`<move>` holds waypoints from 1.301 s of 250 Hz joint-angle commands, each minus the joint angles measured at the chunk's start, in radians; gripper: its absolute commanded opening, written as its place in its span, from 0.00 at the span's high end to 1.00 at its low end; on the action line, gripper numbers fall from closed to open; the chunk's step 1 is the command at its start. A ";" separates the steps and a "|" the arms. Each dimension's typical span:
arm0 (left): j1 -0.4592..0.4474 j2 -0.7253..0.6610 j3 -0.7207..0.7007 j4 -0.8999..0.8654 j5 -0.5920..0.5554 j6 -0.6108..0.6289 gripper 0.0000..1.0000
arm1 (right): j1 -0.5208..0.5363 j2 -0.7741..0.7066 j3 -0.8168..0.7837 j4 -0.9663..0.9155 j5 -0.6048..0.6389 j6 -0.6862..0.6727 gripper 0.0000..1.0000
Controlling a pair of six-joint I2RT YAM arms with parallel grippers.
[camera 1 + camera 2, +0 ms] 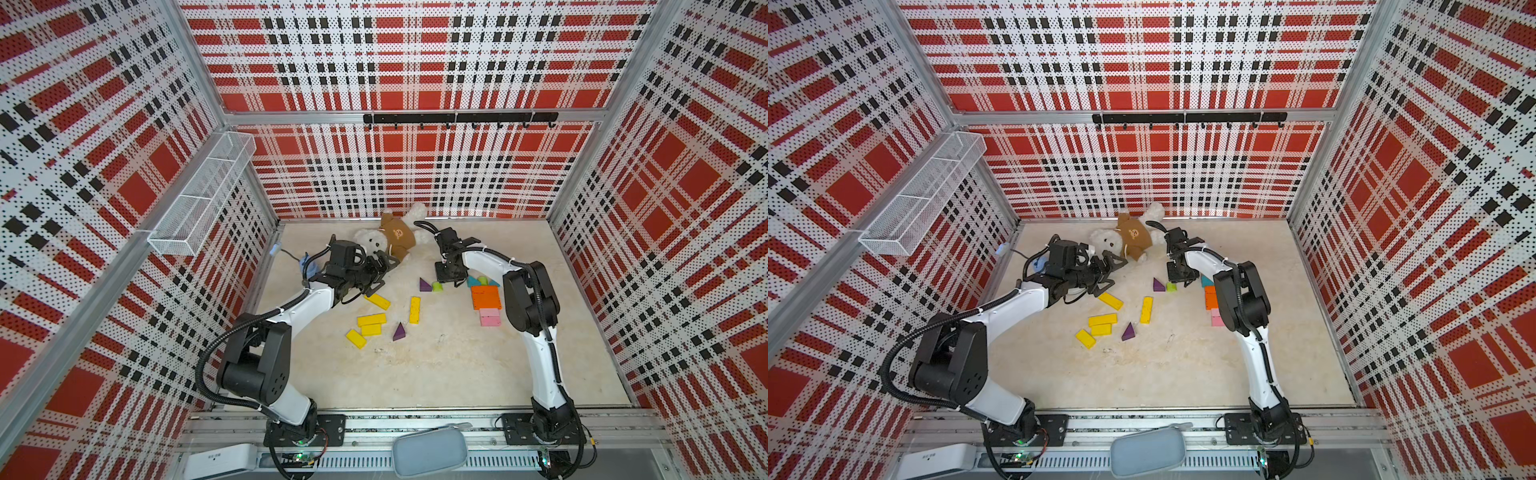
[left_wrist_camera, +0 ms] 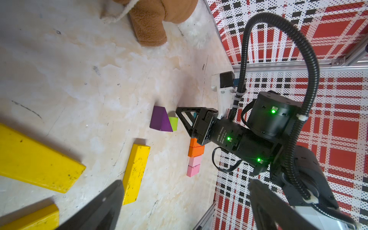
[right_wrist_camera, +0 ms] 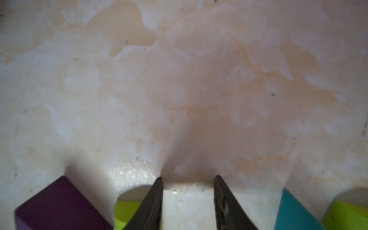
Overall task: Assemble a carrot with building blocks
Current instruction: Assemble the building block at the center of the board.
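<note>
An orange block stack [image 1: 485,297] with pink blocks [image 1: 490,317] below it lies at the right, topped by teal triangles [image 1: 473,281] and a lime cylinder [image 1: 483,279]. My right gripper [image 1: 451,282] points down at the table between that group and a second lime cylinder [image 1: 436,286] beside a purple triangle [image 1: 424,285]. In the right wrist view it [image 3: 188,183] is open over bare table, the lime cylinder [image 3: 127,213] just outside one finger. My left gripper [image 1: 388,272] hangs open above a yellow block [image 1: 377,301], holding nothing. Several yellow blocks [image 1: 371,320] and another purple triangle [image 1: 400,332] lie mid-table.
A white teddy bear in a brown hoodie [image 1: 395,239] lies at the back, just behind both grippers. A wire basket [image 1: 203,195] hangs on the left wall and a hook rail [image 1: 459,118] on the back wall. A grey pouch [image 1: 430,451] sits on the front rail.
</note>
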 commanded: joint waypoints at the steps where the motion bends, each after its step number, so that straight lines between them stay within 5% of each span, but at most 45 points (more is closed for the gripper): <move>1: -0.002 0.011 0.028 0.017 0.004 0.008 0.00 | -0.002 -0.023 -0.011 -0.014 -0.002 0.004 0.59; 325: -0.002 0.007 0.026 0.018 0.007 0.009 0.01 | 0.034 -0.125 -0.165 0.016 -0.016 0.029 0.63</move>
